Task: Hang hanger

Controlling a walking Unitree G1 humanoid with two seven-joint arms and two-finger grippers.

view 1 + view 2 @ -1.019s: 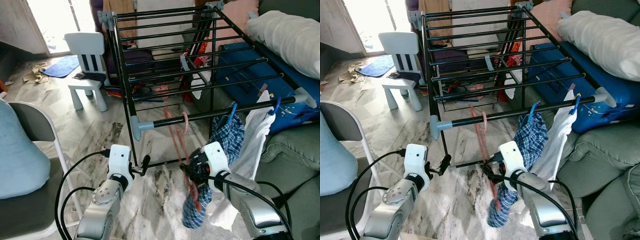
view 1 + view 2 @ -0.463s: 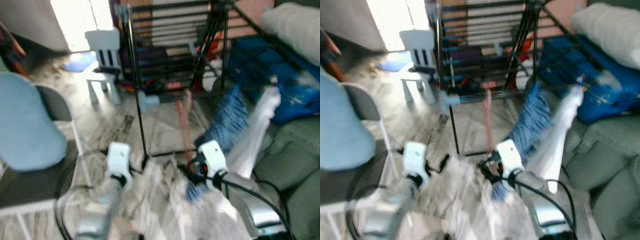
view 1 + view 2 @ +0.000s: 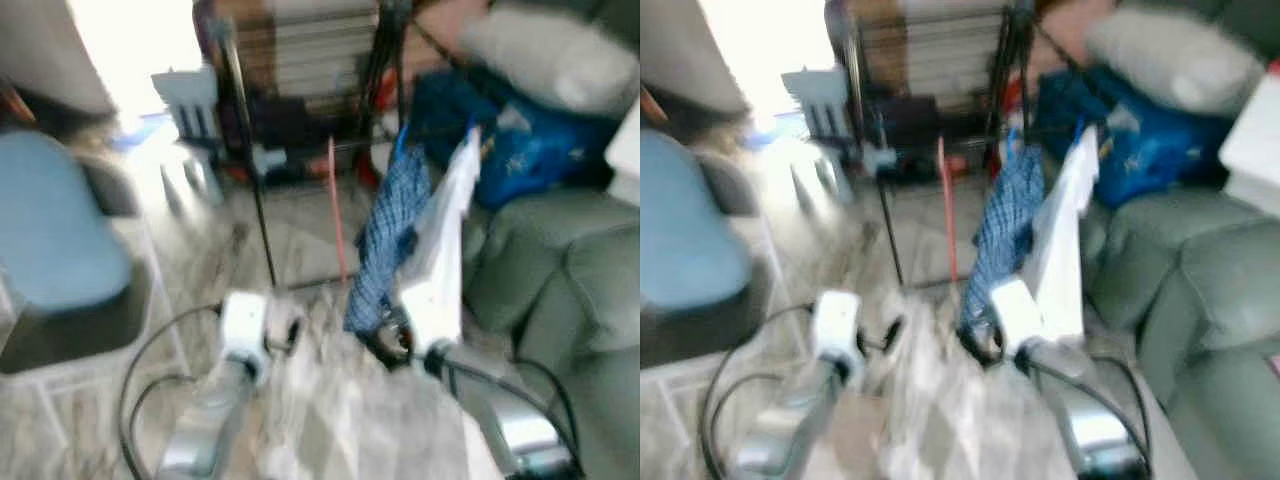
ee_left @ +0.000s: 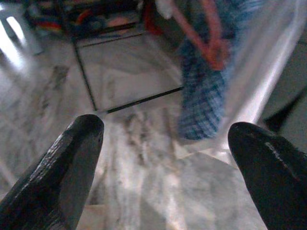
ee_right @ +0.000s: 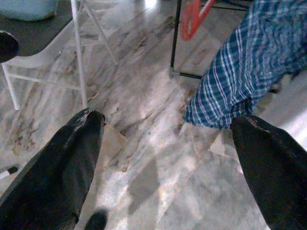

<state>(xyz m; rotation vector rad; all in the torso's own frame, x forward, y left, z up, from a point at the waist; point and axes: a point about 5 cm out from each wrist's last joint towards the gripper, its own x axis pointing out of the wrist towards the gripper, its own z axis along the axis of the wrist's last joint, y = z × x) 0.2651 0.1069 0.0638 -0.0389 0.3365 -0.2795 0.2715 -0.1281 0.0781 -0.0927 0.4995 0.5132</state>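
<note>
Both my grippers, left (image 4: 163, 158) and right (image 5: 168, 163), are spread wide with nothing between the fingers. The thin pink plastic hanger (image 3: 335, 205) dangles from the black metal drying rack (image 3: 245, 150) ahead of my fingertips, beside the blue checked cloth (image 5: 249, 72). Hanging looks done; I judge little remains.

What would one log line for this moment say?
view: blurred | left hand: open, empty | right hand: open, empty | checked cloth: hanging on drying rack | hanger: not held
</note>
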